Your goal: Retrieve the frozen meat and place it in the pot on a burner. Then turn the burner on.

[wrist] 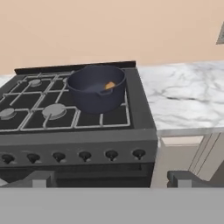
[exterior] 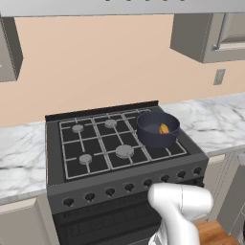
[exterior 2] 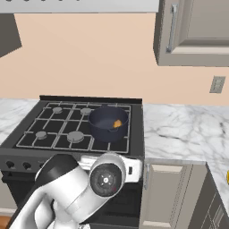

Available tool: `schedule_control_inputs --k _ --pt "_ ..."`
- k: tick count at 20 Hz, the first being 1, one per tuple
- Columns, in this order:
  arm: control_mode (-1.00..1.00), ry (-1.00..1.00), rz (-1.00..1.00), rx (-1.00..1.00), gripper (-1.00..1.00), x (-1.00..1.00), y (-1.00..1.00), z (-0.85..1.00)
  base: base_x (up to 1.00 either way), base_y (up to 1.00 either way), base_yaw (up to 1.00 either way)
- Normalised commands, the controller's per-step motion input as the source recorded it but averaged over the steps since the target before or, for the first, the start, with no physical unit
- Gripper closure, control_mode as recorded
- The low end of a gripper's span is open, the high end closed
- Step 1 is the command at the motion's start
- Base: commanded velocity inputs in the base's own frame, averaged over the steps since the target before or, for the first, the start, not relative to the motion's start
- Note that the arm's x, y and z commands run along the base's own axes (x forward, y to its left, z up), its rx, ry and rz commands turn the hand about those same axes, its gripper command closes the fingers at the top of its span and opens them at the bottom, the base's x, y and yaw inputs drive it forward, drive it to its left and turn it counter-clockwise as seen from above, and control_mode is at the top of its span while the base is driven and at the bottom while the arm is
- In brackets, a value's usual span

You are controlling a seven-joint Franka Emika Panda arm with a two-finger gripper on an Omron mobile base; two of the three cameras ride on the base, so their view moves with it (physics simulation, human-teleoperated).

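Inside round, straight-walled navy pot — small orange-brown frozen meat lump.

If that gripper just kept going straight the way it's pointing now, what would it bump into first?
Probably the stove's front panel, near its right-hand knobs. The open gripper faces that panel, with the pot higher up and behind it; depth is hard to judge.

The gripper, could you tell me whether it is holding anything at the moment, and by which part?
Nothing is held. The gripper is open and empty in front of the stove; the frozen meat lies in the pot.
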Motion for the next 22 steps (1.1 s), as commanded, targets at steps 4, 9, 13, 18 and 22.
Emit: schedule_control_inputs --k 4,9,13,18,22 --pt "-1.00 -0.23 0.00 0.00 -1.00 -0.15 0.01 -0.01 0.00 0.00 0.00" --pt "-1.00 -0.23 0.00 0.00 -1.00 -0.17 0.00 -0.21 0.00 0.00 0.00" --pt "-1.00 -0.14 0.00 -0.05 -1.00 -0.03 0.14 -0.53 0.00 0.00 0.00" --pt "-1.00 -0.08 0.02 -0.05 -1.00 0.00 0.16 -0.44 0.00 0.00 0.00" --pt "-1.00 -0.18 0.00 0.00 -1.00 0.00 0.00 -0.31 0.00 0.00 0.00"
